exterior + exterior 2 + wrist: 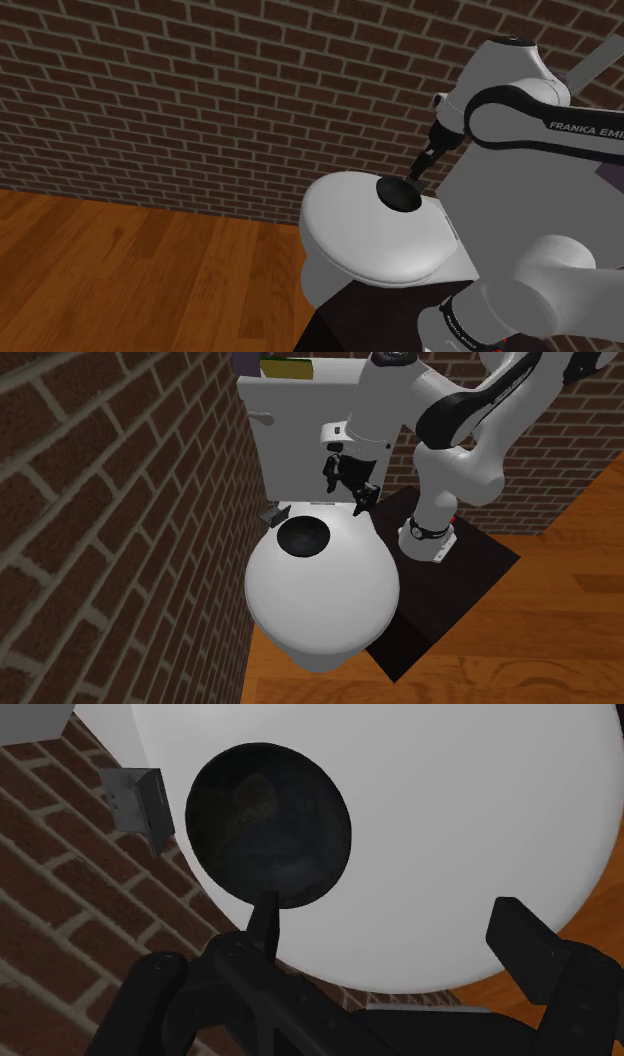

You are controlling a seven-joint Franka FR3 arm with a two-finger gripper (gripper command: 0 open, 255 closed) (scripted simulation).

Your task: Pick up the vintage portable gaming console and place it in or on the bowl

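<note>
Wrist view, console [135,799] beside bowl [268,822], apart from pincer [385,909]

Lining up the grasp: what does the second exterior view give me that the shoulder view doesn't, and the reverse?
The second exterior view adds the small grey console at the toilet lid's rear edge, between the black bowl and the brick wall, plus the tank. The shoulder view adds the lettering on the arm. Both share the bowl, the lid, the gripper above the lid's rear, the wall and the wooden floor.
</note>
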